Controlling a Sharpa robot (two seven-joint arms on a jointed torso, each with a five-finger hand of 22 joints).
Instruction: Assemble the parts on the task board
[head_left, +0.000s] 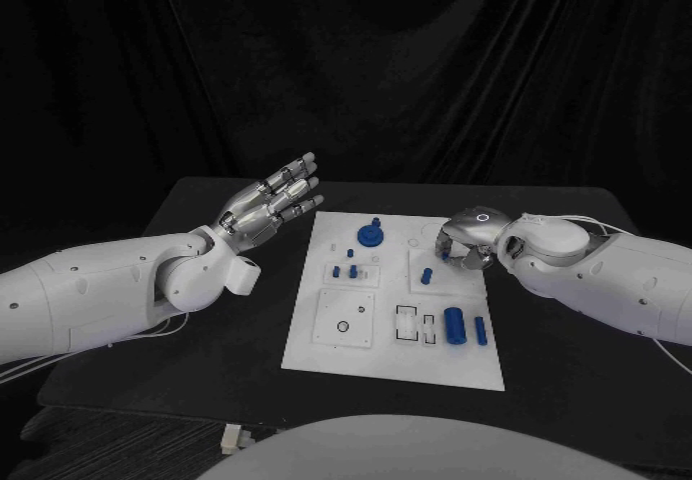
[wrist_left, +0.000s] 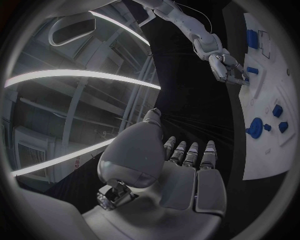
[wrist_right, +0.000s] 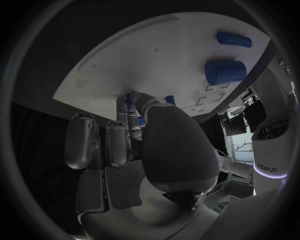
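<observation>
Left hand (head_left: 270, 207) hovers with fingers spread, empty; right hand (head_left: 469, 238) pinches a blue part (wrist_right: 129, 100) on the task board (head_left: 361, 350).

My two arms are smooth white shells with small dark screw holes, thin pale cables trailing beneath them. My left hand (head_left: 270, 208) is silver metal with segmented fingers and grey padded palm plates. My right hand (head_left: 469, 240) is silver too, a glowing ring on its back.
</observation>
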